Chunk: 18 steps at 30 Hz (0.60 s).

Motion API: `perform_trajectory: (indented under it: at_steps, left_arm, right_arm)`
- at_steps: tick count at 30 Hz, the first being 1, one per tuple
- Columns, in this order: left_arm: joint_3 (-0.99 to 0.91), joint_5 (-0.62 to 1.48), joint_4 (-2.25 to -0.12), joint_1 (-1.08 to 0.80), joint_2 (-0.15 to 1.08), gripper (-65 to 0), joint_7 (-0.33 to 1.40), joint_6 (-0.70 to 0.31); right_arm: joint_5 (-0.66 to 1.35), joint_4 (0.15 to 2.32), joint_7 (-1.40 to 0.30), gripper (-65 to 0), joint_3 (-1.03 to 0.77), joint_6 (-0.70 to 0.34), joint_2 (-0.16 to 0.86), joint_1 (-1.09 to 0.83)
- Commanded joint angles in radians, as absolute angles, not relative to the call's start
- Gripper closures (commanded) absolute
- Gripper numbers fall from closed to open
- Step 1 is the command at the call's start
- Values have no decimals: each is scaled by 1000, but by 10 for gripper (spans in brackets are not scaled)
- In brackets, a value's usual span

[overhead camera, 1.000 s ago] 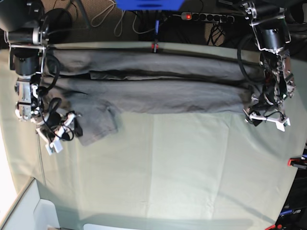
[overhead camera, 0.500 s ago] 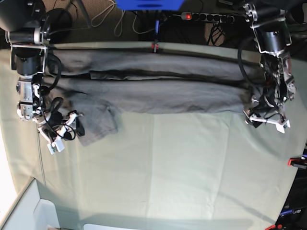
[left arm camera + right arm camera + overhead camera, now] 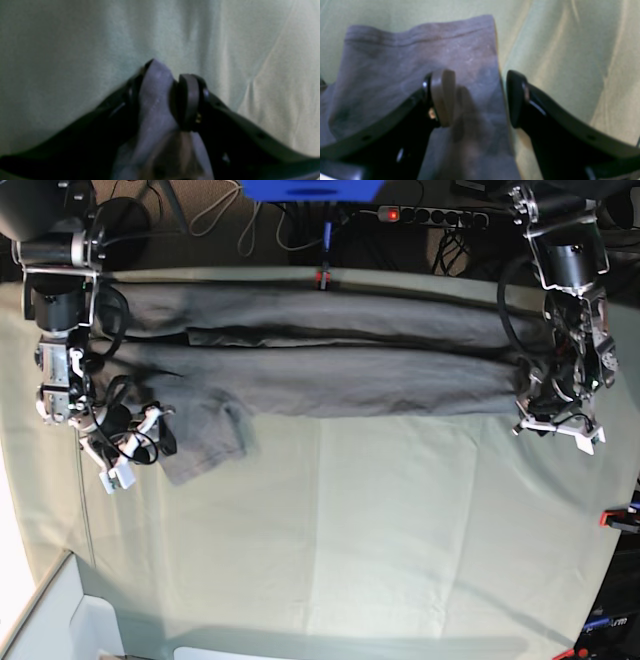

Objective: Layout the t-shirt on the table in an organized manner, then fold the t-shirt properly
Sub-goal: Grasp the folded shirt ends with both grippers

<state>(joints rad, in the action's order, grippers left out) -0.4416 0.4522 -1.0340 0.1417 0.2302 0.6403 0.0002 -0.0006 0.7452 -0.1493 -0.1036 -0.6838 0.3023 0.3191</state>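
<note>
The left pincer [image 3: 162, 97] pinches a bunched edge of the grey t-shirt [image 3: 320, 370]. The right pincer [image 3: 477, 97] gapes wide, one pad on the sleeve, holding nothing. The shirt lies stretched along the desk's [image 3: 400, 520] far edge. Only the base view shows the power strip [image 3: 430, 216] behind.

Both wrist views are soft and out of focus. In the left one, the shirt [image 3: 160, 120] runs off the bottom edge between the dark fingers [image 3: 188, 100], whose bases are cut off too. In the right one, the fingers [image 3: 442, 97] hide part of the cloth. From above, the surface [image 3: 400, 520] is cropped near and left.
</note>
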Motion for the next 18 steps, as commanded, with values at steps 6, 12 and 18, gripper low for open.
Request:
perform_trajectory:
  at_steps: [6, 12, 18]
  left_arm:
    - [-444, 461, -1053, 156, 243, -189, 638, 1]
    - [-444, 461, -1053, 156, 243, -259, 642, 4]
    - [-446, 456, -1053, 150, 245, -388, 639, 4]
  right_arm:
    - [13, 760, -128, -331, -105, -698, 318, 344]
    - [13, 760, -127, -331, -105, -698, 318, 344]
    - [13, 760, -127, -331, -105, -698, 318, 344]
